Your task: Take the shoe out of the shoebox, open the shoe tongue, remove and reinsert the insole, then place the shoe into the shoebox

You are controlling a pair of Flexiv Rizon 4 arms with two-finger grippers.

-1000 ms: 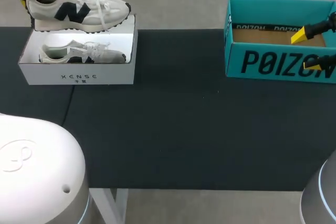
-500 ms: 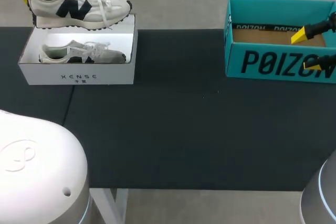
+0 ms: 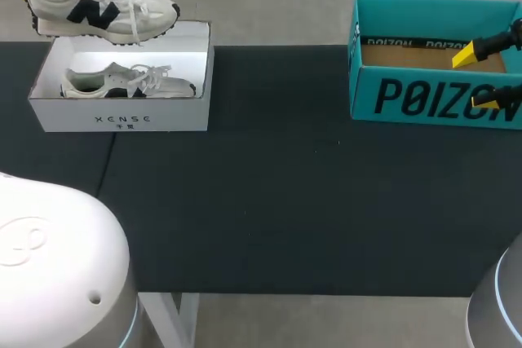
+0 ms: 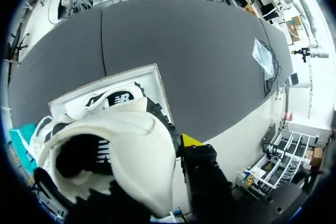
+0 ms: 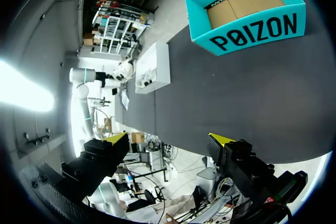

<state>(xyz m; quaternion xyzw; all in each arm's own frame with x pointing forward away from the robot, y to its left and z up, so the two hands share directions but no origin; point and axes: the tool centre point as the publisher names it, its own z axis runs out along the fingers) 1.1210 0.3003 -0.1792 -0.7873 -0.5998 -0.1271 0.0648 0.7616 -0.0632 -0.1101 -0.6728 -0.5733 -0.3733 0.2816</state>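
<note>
Displacement of the shoe [image 3: 102, 10] is recorded. Over the last second it has been carried further from the white shoebox [image 3: 122, 120], drifting outward toward the left arm's own side, with its sole kept roughly level. The shoe is now held in the air beyond the box's far rim, and no part of it is seen touching the box. The last step, placing the shoe into the shoebox, is judged under way. A lowering into the white shoebox is judged to be next.

The left fingers [image 4: 190, 142] are clenched on the shoe at its heel. One yellow tip is seen against the outside of the heel. The other is hidden by the shoe, so the grasp is inferred from the shoe hanging free of any support. The toe is pointed away from these fingers, toward the right arm's side. Below and ahead of them the white shoebox is seen, with a second shoe [image 3: 126, 81] in it, apparently lying on its side.

The left arm is found drawn back to the far corner of the bench, its wrist angled down over the heel.

The right fingers [image 3: 465, 55] are unchanged in position. They are spread wide, nothing is grasped, and a teal box [image 3: 432, 99] lies ahead of them, well apart in the wrist view.
</note>
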